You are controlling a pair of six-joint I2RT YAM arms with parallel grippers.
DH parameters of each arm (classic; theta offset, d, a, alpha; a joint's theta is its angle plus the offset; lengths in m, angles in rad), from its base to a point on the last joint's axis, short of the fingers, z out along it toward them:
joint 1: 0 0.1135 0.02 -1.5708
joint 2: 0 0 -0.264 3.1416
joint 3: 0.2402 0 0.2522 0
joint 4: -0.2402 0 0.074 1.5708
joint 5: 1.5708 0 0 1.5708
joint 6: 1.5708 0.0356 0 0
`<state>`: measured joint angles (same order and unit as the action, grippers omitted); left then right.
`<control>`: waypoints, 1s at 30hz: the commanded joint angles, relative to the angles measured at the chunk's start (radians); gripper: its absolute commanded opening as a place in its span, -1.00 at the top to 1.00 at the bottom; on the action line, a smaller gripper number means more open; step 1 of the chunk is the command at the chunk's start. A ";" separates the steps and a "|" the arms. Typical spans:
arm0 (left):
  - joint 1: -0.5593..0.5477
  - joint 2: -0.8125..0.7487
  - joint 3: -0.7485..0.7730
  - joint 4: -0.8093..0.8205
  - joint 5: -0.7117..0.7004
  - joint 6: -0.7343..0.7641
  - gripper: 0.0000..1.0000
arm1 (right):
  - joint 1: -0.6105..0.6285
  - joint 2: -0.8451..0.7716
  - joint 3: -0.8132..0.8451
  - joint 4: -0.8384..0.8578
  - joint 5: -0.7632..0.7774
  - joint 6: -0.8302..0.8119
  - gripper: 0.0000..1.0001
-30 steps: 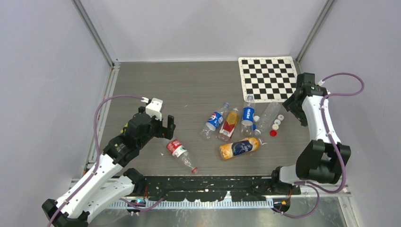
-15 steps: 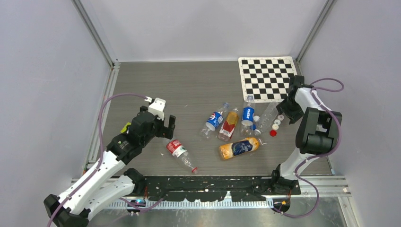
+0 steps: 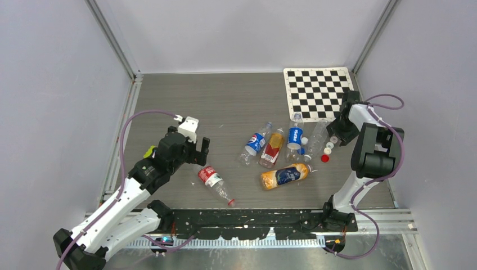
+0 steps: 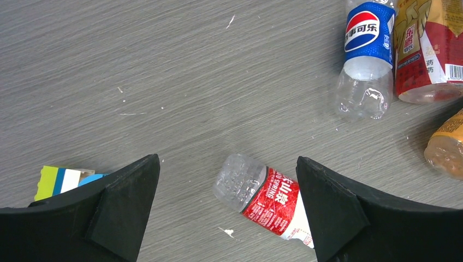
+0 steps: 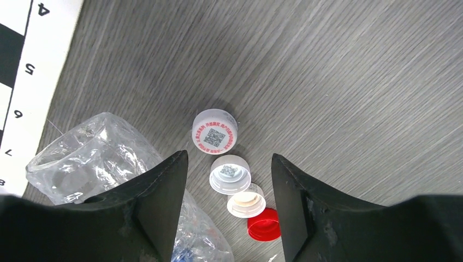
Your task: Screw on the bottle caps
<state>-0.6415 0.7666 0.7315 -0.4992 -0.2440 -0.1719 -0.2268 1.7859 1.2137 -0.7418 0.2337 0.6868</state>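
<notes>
Four loose bottle caps lie in a row by the clear crushed bottle (image 5: 93,158): a white printed one (image 5: 214,131), a white one (image 5: 230,174), a cream one (image 5: 246,201) and a red one (image 5: 264,224). My right gripper (image 5: 229,166) hangs just over them, jaws apart and straddling the white cap, touching nothing. In the top view it is at the table's right side (image 3: 336,133). My left gripper (image 4: 226,159) stands wide open over the base of a red-labelled bottle (image 4: 263,192), which lies capped in red (image 3: 232,202).
Several bottles lie in the middle: two Pepsi ones (image 3: 256,143) (image 3: 295,138), a yellow and red one (image 3: 272,147), an orange one (image 3: 285,176). Two more caps, one white (image 3: 304,140) and one blue (image 3: 302,151), lie between them. A checkerboard (image 3: 318,93) is at the back right. Walls enclose the table.
The right arm has swung in and come down over the row of caps, its jaws narrowing. The left arm has shifted only slightly.
</notes>
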 commanded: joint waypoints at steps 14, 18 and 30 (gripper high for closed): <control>-0.002 0.005 0.008 0.007 -0.012 0.017 -0.99 | -0.005 0.050 0.029 0.054 -0.003 -0.012 -0.03; -0.003 0.008 0.008 0.007 -0.011 0.017 -0.99 | -0.004 0.056 0.028 0.068 -0.011 -0.018 -0.02; -0.002 0.024 0.009 0.008 -0.004 0.017 -0.99 | -0.011 0.058 0.039 0.093 -0.020 -0.037 -0.02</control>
<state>-0.6415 0.7883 0.7315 -0.5064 -0.2436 -0.1707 -0.2310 1.8462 1.2156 -0.6781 0.2184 0.6598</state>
